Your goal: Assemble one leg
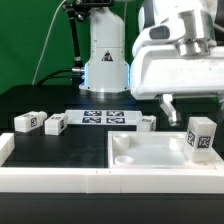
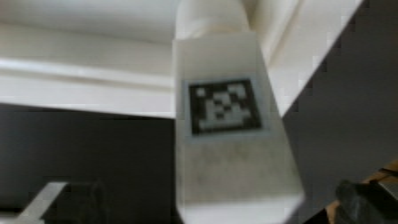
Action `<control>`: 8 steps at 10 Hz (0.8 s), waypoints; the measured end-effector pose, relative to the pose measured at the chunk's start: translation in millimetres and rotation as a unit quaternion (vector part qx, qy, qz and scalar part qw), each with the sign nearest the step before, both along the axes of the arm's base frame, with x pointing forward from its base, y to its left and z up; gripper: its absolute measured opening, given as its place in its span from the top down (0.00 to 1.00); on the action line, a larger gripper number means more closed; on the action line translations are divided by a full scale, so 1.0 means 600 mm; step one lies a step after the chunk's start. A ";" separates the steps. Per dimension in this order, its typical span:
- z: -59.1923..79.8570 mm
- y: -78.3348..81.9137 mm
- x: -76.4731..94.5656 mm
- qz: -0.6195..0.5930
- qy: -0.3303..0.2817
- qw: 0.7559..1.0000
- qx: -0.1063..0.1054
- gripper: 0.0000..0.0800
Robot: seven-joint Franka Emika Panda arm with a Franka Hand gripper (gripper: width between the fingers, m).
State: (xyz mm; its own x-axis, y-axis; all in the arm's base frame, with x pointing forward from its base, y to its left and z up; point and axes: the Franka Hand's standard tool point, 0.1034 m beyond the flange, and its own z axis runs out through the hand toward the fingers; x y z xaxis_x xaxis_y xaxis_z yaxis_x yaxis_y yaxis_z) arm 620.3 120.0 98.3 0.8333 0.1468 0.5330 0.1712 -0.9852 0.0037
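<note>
A white leg (image 1: 200,135) with a black-and-white tag stands upright on the right part of the large white tray-shaped piece (image 1: 60,178). My gripper (image 1: 193,104) hangs just above it, open, with one finger (image 1: 166,103) showing to the exterior view's left of the leg. In the wrist view the leg (image 2: 228,110) runs between my two fingers (image 2: 45,202) with a dark gap on each side, so the gripper (image 2: 205,208) is not touching it. The tray's white wall (image 2: 71,80) lies behind the leg.
Two loose legs (image 1: 27,121) (image 1: 55,123) lie on the black table at the exterior view's left, and a third (image 1: 148,122) lies near the tray's far edge. The marker board (image 1: 105,117) lies in front of the robot base (image 1: 105,60).
</note>
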 end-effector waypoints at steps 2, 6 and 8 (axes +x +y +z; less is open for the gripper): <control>-0.008 0.001 -0.005 0.001 0.016 1.000 -0.001 0.19; -0.018 -0.008 0.003 0.006 0.205 0.979 -0.009 0.19; -0.015 -0.007 0.001 0.010 0.298 0.954 -0.013 0.19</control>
State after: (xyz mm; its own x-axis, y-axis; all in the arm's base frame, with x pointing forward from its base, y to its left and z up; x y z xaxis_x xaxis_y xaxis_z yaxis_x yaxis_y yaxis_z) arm 621.1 115.8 89.1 0.9840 0.1738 -0.0387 0.1705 -0.9825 -0.0753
